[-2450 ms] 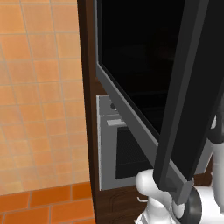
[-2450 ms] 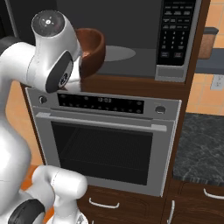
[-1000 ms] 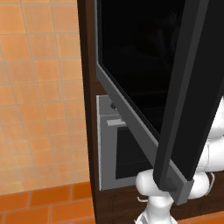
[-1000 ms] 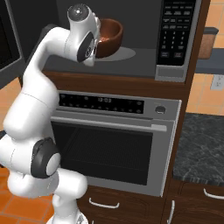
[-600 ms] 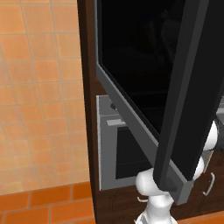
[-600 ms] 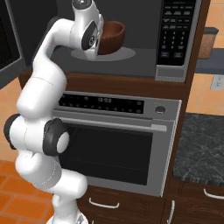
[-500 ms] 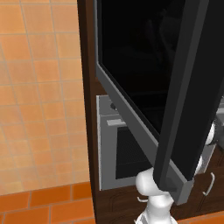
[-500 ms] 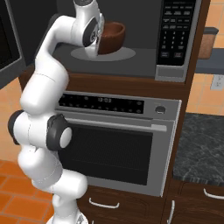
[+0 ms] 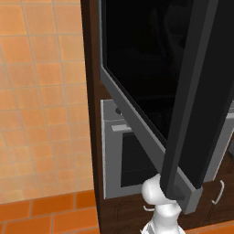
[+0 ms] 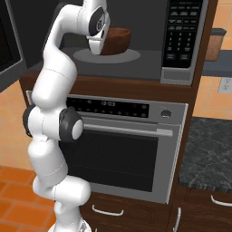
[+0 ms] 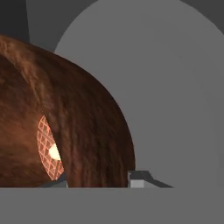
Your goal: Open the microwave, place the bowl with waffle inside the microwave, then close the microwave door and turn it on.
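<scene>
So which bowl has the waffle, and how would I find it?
Look at the open microwave above the silver oven. On its round grey turntable sits the brown wooden bowl, with the end effector gripping its rim. It's the only bowl, with a criss-cross orange waffle inside.

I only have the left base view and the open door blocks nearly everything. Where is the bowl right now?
Observer: The bowl is inside the microwave, over the round grey turntable.
Operator: Has the gripper let go of it?
Observer: No. In the hand view the gripper has its fingertips on either side of the bowl's wall, one inside and one outside.
Operator: Is the waffle in there?
Observer: Yes, the waffle shows in the bowl, with a pale dab on it.
Operator: How far open is the microwave door?
Observer: In the right base view the microwave door stands swung out at the left edge, clear of the arm.
</scene>
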